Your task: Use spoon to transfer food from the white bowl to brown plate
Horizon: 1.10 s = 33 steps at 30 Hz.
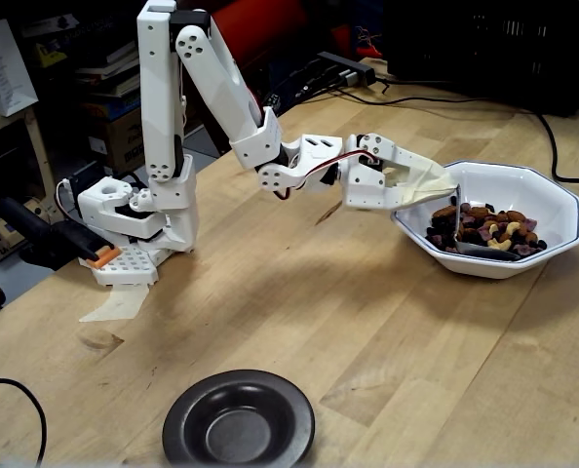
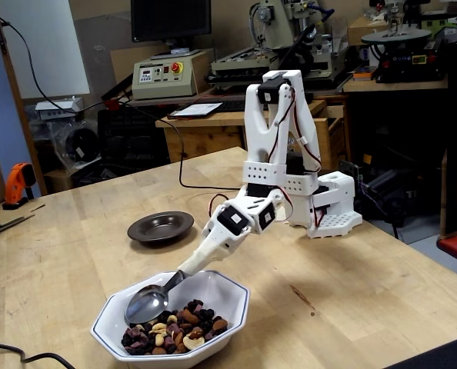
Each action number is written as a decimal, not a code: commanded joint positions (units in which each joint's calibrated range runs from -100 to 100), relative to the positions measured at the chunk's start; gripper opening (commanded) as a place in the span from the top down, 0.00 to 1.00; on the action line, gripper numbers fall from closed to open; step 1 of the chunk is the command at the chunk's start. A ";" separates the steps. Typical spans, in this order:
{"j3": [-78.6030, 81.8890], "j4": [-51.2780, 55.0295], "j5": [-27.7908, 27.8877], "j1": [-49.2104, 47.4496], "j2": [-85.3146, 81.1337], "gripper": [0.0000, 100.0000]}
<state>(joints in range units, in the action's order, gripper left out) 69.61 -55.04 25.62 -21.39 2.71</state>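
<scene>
The white bowl (image 1: 555, 200) stands on the wooden table at the right in a fixed view, and at the front in another fixed view (image 2: 230, 290). It holds the food (image 1: 494, 226) (image 2: 175, 327), mixed brown, dark and pale pieces. My gripper (image 1: 443, 187) (image 2: 190, 269) reaches over the bowl's rim and is shut, with the spoon fixed to it. The spoon (image 2: 146, 304) (image 1: 479, 251) hangs tilted with its shiny oval bowl empty, just above the food at one side. The brown plate (image 1: 187, 409) (image 2: 140, 228) is empty and lies well apart from the bowl.
The arm's white base (image 1: 134, 219) (image 2: 332, 211) is fixed to the table. A black cable (image 1: 555, 146) runs behind the bowl, and another black cable (image 2: 184, 165) crosses the table. Workshop clutter stands beyond the table edges.
</scene>
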 commanded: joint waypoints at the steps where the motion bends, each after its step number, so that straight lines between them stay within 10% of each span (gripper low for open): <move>1: 0.03 -2.51 -0.05 -0.02 -0.78 0.96; 33: -6.96 -3.30 -4.30 -7.65 9.92 0.96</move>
<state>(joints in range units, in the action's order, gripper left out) 64.98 -57.93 21.51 -29.12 12.49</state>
